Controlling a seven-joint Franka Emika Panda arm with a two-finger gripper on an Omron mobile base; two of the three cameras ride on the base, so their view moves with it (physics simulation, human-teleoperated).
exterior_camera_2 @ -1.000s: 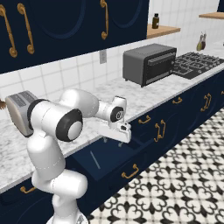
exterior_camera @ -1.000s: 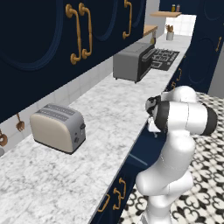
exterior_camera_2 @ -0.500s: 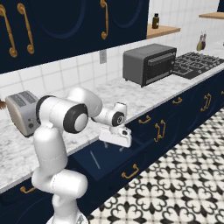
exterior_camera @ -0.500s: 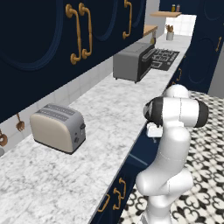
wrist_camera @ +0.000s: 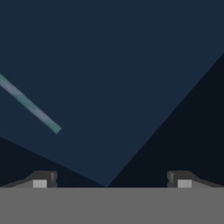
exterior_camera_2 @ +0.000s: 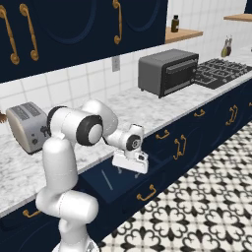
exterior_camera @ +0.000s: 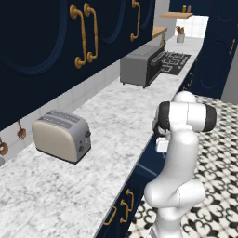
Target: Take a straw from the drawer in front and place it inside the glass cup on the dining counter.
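The drawer (exterior_camera_2: 118, 185) stands pulled open under the marble worktop, its dark-blue inside showing. A thin pale straw (exterior_camera_2: 105, 179) lies on its floor, left of my hand. My gripper (exterior_camera_2: 130, 170) points down into the drawer, open and holding nothing. In the hand view the straw (wrist_camera: 30, 106) lies slanted at the upper left on the drawer floor (wrist_camera: 122, 87), well away from my gripper (wrist_camera: 111, 181), whose fingertips (wrist_camera: 41, 180) stand wide apart. From the left, my gripper (exterior_camera: 161, 145) hangs at the worktop's edge over the drawer (exterior_camera: 148, 163). The glass cup and the dining counter are out of view.
A toaster (exterior_camera: 62, 135) sits on the marble worktop (exterior_camera: 107, 130), with a grey toaster oven (exterior_camera_2: 167, 72) and a black cooktop (exterior_camera_2: 219, 73) further along. Navy wall cabinets (exterior_camera: 69, 37) with brass handles hang above. Patterned tile floor (exterior_camera_2: 197, 211) lies in front.
The hand has come down and slightly toward the straw, lower over the open drawer. The elbow has swung in. The jaws stay open.
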